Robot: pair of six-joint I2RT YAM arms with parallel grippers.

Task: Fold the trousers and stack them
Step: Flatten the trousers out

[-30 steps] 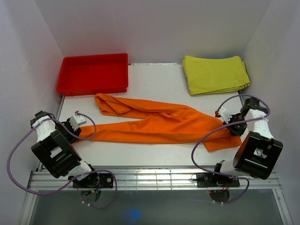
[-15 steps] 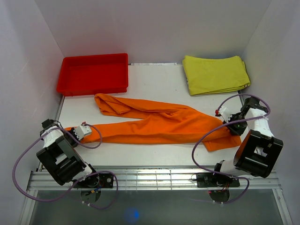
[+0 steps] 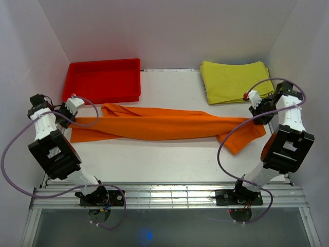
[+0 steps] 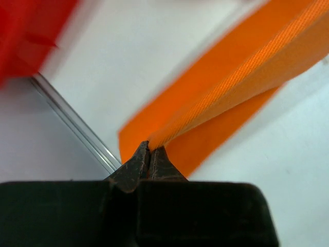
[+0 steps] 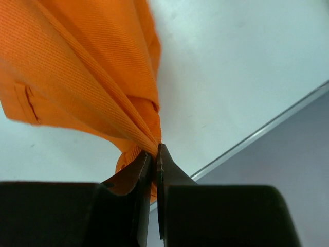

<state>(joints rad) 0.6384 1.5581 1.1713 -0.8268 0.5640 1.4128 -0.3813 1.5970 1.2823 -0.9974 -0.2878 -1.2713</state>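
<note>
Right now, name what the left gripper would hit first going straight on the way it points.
The trousers that it grips, which run ahead to the right. Past them the left gripper would likely meet bare table, with the red tray off to one side; depth is unclear.

Desk (image 3: 169, 164): carries every item below.
Tray (image 3: 103, 98): far left corner, just behind the left end of the trousers.
Folded cloth (image 3: 236, 81): far right corner, behind the right end of the trousers.
Trousers (image 3: 159, 127): stretched left to right across the middle of the desk, between the two arms. The left end is pinched in the left claw (image 4: 150, 152) beside the desk's left edge. The right end is pinched in the right claw (image 5: 155, 152) near the right edge, with a fold lying nearer the front.
</note>
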